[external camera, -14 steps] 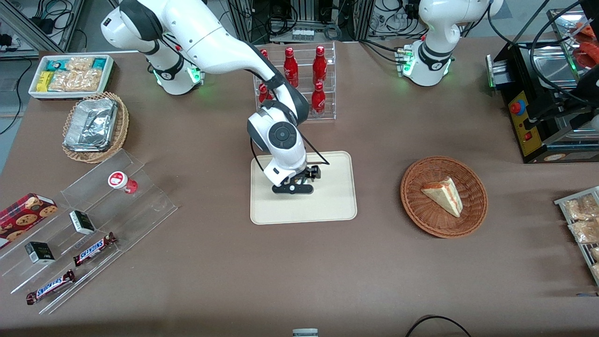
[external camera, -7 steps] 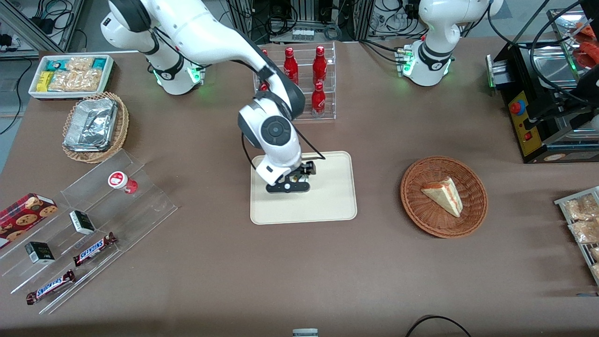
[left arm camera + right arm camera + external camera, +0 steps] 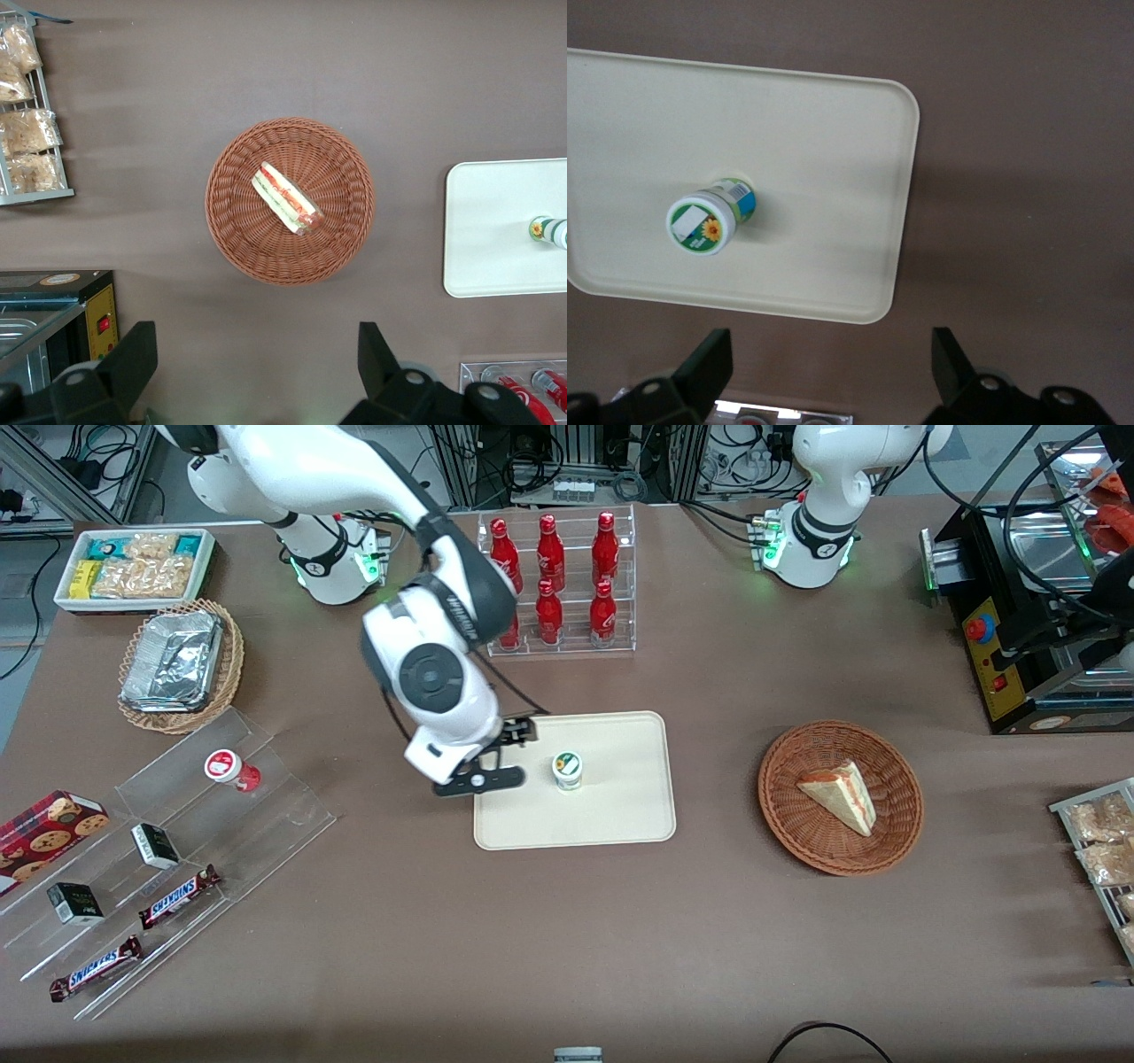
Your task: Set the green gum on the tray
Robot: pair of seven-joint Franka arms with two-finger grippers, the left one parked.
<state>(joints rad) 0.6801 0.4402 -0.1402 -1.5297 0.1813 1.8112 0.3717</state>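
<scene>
On tray (image 3: 620, 815): green gum (image 3: 567, 770), upright, white lid up, near centre, touching nothing else. At roughly 9 o'clock from green gum, above the tray edge toward the working arm's end of the table: gripper (image 3: 478, 781), raised, fingers (image 3: 709, 365) spread wide, holding nothing.

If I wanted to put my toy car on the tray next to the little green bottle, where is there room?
The tray holds only the green gum, standing near its middle. Bare room lies nearer the front camera, and toward the sandwich basket. It is crowded at the edge toward the working arm, where the open pincer hangs.
</scene>
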